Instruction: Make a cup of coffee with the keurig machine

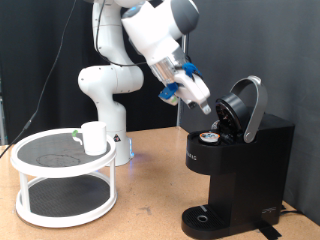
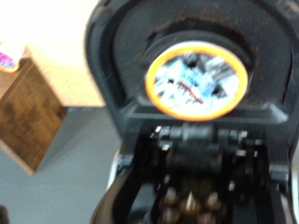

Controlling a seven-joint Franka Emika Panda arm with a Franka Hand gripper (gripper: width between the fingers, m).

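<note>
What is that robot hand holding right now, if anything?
Nothing that shows. The gripper hovers by the open lid of the keurig machine; a pod sits inside. The cup stands apart on a rack.

The black boxy coffee machine with its domed lid raised (image 1: 240,150) is within the exterior view's right and bottom edges, so its base is seen. The two-finger gripper (image 1: 214,113) hovers up and to the left of the dark opened lid, and its fingertips cannot be made out. The wrist view is blurred: the orange-rimmed round pod top (image 2: 197,80) shows only smeared markings, and the machine's dark lower mechanism runs off the frame.
</note>
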